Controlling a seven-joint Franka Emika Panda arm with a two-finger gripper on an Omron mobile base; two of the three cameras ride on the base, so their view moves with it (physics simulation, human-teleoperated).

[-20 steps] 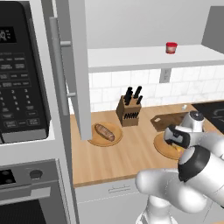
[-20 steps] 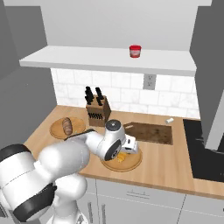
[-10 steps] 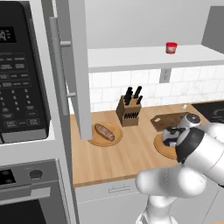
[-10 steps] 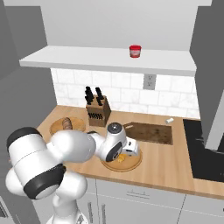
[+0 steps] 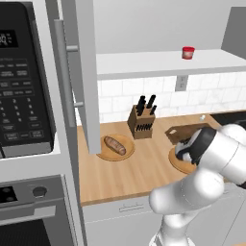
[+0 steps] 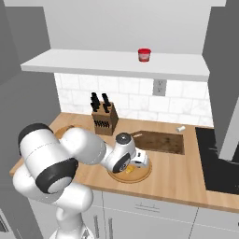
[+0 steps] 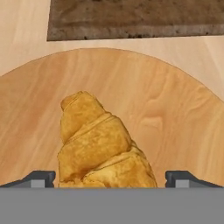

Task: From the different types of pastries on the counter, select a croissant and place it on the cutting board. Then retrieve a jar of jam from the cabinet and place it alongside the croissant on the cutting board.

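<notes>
The golden-yellow croissant (image 7: 101, 146) lies on a round light-wood plate (image 7: 175, 113), close under the hand. My gripper (image 7: 113, 180) is open, its two fingertips (image 7: 41, 178) standing either side of the croissant's near end without touching it. From the right base view the gripper (image 6: 138, 161) hangs low over the plate (image 6: 142, 176), with the croissant (image 6: 130, 169) beneath it. The dark cutting board (image 6: 161, 142) lies just behind the plate. The red jar of jam (image 6: 144, 54) stands on the white cabinet shelf (image 5: 158, 62). The brown streaked pastry (image 5: 115, 145) rests on another round plate to the left.
A knife block (image 5: 142, 122) stands at the wall between the two plates. The open cabinet door (image 5: 79, 77) hangs over the counter's left end beside the black microwave (image 5: 21, 81). A black cooktop (image 6: 219, 161) lies at the right. A small white object (image 6: 179, 128) sits behind the board.
The hand has come down closer over the croissant's plate and the arm's elbow has swung out. The jaws stay open and the croissant has not moved.
</notes>
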